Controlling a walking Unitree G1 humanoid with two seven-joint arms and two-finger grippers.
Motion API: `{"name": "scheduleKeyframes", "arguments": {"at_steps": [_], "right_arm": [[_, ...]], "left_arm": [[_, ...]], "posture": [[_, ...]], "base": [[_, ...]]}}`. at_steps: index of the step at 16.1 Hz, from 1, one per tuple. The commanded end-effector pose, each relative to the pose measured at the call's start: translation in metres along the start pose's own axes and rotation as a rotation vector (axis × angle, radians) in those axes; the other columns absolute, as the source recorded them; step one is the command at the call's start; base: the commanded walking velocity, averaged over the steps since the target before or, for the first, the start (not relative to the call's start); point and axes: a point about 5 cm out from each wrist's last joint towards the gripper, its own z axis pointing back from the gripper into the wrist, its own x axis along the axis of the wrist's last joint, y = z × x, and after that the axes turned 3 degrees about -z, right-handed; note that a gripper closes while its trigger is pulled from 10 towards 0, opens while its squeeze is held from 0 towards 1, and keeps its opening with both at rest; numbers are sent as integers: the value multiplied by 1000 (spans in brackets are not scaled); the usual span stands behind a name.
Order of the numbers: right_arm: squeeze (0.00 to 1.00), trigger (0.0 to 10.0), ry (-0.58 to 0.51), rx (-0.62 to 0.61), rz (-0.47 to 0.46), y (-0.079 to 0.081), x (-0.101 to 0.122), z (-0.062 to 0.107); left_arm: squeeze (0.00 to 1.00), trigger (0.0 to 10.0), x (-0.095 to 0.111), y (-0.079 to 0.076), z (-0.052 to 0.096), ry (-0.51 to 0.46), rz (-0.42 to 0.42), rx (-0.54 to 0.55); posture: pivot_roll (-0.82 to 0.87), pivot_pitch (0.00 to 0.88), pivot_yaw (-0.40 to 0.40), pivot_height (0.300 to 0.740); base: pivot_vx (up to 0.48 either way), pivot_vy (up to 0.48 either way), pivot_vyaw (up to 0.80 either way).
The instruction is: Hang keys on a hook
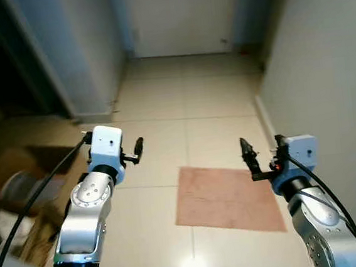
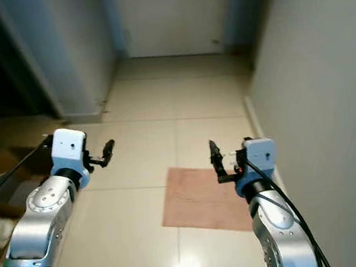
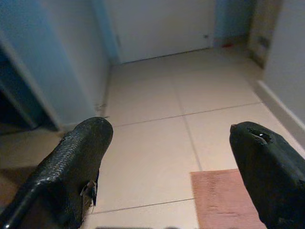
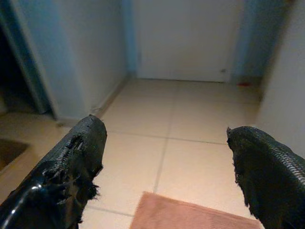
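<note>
My left gripper (image 1: 135,151) is raised over the tiled floor at the left, open, with nothing between its black fingers (image 3: 71,167). My right gripper (image 1: 251,158) is held up at the right, close to the right-hand wall, above the edge of a pink mat (image 1: 228,198). It is open too, and the gap between its fingers (image 4: 267,176) is empty. Both grippers point down the hallway toward a closed white door (image 1: 179,13).
The narrow hallway has a beige tiled floor (image 1: 187,101). A grey wall (image 1: 329,62) runs close along the right. A dark doorway (image 1: 0,56) opens at the left, with a cardboard box and clutter (image 1: 20,193) below it.
</note>
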Motion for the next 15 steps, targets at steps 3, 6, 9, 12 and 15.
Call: {"name": "scheduleKeyframes", "arguments": {"at_steps": [3,6,9,12,15], "right_arm": [[1000,10000,33,-7,-55,0,-3,0],[1000,10000,49,-14,-84,0,-4,3],[1000,10000,54,-16,-114,1,-3,3],[1000,10000,65,-19,-130,0,-3,2],[1000,10000,70,-18,-140,0,-2,1]], "left_arm": [[0,10000,0,1,4,-1,1,11],[0,10000,-2,-1,6,5,3,5],[0,10000,-3,-1,6,8,4,6],[0,10000,-2,-2,6,7,5,7],[0,10000,-2,-2,7,8,6,14]], "posture": [[-143,0,17,740],[-141,0,18,740],[-142,0,18,740],[-138,0,13,740],[-133,0,7,740]], "base": [[0,0,800],[0,0,800],[0,0,800],[0,0,800],[0,0,800]]}}
